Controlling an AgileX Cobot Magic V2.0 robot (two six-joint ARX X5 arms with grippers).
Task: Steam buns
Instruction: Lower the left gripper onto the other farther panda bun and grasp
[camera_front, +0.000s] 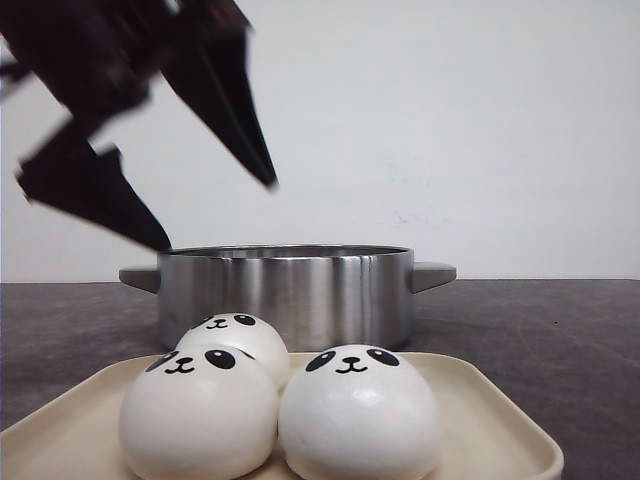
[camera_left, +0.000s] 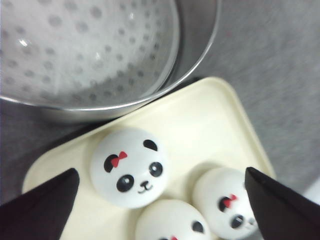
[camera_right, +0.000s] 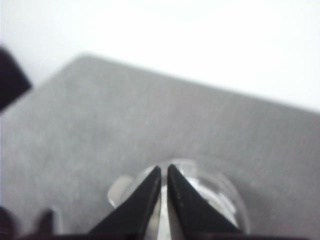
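Three white panda-faced buns sit close together on a cream tray (camera_front: 486, 412): one front left (camera_front: 199, 412), one front right (camera_front: 358, 412) and one behind them (camera_front: 238, 335). In the left wrist view the same buns (camera_left: 129, 167) (camera_left: 225, 202) (camera_left: 170, 223) show red bows. My left gripper (camera_front: 218, 214) hangs open above the tray's left side and the pot's front; its black fingertips (camera_left: 60, 192) are spread wide apart with nothing held. My right gripper (camera_right: 164, 167) is shut with nothing seen between its tips, and it is out of the front view.
A steel pot (camera_front: 290, 290) with two side handles stands just behind the tray; a perforated steamer plate (camera_left: 85, 50) lies inside it. Below the right gripper is the blurred round steel pot (camera_right: 222, 192) on the grey table (camera_right: 100, 115). A white wall is behind.
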